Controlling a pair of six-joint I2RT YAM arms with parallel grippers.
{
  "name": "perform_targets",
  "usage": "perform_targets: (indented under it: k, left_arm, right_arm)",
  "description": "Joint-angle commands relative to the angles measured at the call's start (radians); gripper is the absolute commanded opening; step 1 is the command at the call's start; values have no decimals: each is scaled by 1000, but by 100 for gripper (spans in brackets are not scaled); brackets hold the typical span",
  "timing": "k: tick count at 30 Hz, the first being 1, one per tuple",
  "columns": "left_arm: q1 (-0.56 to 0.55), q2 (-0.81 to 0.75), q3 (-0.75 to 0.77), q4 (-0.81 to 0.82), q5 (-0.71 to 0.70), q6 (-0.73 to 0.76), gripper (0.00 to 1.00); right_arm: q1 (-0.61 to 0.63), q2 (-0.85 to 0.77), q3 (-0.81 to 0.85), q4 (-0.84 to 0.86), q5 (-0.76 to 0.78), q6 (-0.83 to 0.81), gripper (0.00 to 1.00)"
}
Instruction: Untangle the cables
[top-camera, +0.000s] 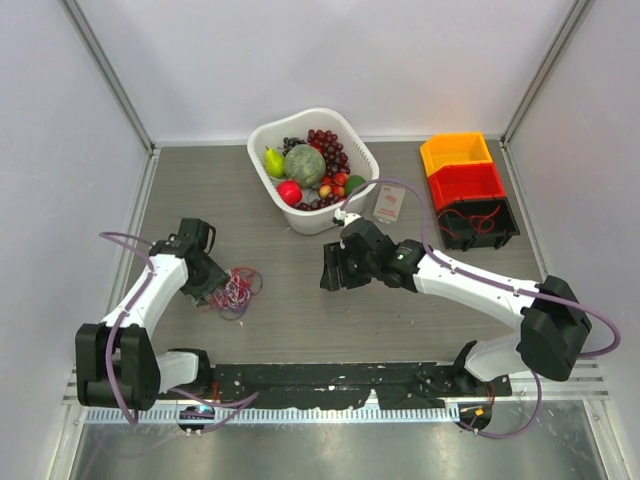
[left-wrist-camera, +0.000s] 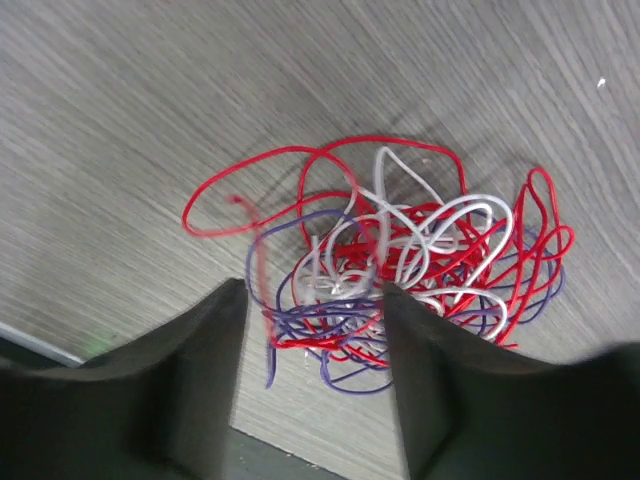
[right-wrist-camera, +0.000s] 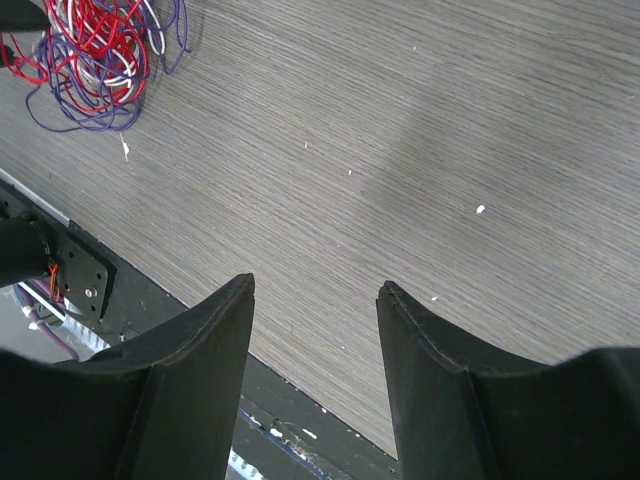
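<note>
Cables (left-wrist-camera: 400, 260) in a red, purple and white tangle on the wood-grain table (left-wrist-camera: 120, 150), just ahead of and partly between the left gripper (left-wrist-camera: 313, 300) jaws, spread and released, right gripper (right-wrist-camera: 315, 290) likewise released, well apart from the tangle

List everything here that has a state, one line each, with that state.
cables, tangled in one bunch, lying on the table
left gripper, open, fingers straddling the bunch's near edge
right gripper, open, nothing between its fingers
fruit basket, upright, filled with fruit
black bin, upright, red wire inside
orange bin, upright, nothing visible inside
</note>
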Motion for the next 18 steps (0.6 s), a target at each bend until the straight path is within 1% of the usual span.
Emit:
perform_targets:
  k: [1,2,3,4,5,8,10,14,18]
  left_arm:
    - [17,-11,-7,60,54,45,42]
    - [16,-22,-7,65,73,55,32]
    - [17,-36,-9,60,89,58,17]
    - [17,-51,-9,57,110,61,6]
    - [17,-76,-7,47,118,62,1]
    - [11,-152,26,-30,92,68,0]
    - [-1,-162,92,-94,63,100,0]
    - [-22,-183,241,-183,64,150,0]
    - [-96,-215,367,-219,66,188,0]
  right_arm:
    - [2,-47,10,13,16,15,57]
    - [2,-47,15,8,18,13,57]
    - [0,-47,17,8,19,13,57]
    - [2,-44,18,7,19,13,57]
    - [0,-42,20,5,21,12,57]
    - [2,-33,24,4,13,4,57]
    - [2,-19,33,-1,10,-2,57]
    - [0,16,61,1,-15,-17,57]
    - [2,57,98,5,-33,-28,57]
